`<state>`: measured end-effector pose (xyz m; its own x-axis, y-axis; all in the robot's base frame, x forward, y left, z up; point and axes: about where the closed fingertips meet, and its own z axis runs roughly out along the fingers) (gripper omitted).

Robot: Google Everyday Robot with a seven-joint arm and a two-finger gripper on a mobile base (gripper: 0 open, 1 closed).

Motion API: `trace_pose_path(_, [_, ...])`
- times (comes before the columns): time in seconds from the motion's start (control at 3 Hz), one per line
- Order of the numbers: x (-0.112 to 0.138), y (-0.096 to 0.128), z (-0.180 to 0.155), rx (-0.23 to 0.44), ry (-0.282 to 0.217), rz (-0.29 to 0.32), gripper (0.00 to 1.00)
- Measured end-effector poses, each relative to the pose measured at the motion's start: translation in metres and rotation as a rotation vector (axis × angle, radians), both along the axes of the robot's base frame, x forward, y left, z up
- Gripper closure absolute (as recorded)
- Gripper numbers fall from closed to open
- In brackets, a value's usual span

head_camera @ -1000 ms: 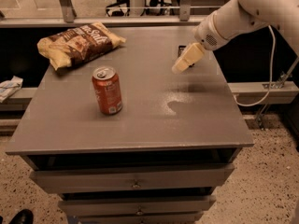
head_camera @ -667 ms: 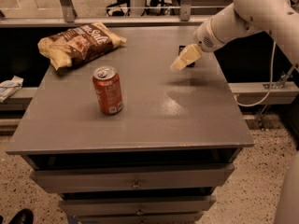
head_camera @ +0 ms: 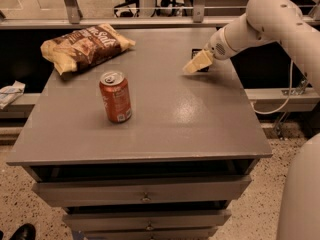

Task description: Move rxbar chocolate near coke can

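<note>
The coke can [head_camera: 115,98], red-orange with a silver top, stands upright on the left half of the grey table [head_camera: 200,129]. The rxbar chocolate [head_camera: 194,51] is a small dark flat bar near the table's far right edge, mostly hidden behind my gripper; only dark edges of it show. My gripper [head_camera: 194,65], cream-coloured, is right over the bar, reaching in from the right on the white arm [head_camera: 260,19]. It is well to the right of the can.
A large tan-and-brown chip bag [head_camera: 85,46] lies at the table's far left corner. Drawers [head_camera: 145,191] sit under the tabletop. A metal rail runs behind the table. A white object [head_camera: 10,91] lies on a ledge to the left.
My gripper has shifted slightly left and down over the dark bar, and the arm has swung a little. The can and chip bag have not moved.
</note>
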<state>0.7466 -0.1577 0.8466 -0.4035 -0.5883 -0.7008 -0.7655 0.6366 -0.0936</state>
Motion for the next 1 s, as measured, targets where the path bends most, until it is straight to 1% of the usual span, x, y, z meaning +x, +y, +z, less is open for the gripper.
trace_pose_path(0.67, [0.003,-0.007,-0.006,0.005,-0.015,-0.028,0.69])
trace_pose_path(1.0, [-0.005,-0.009,0.012,0.0,-0.059,-0.001,0.99])
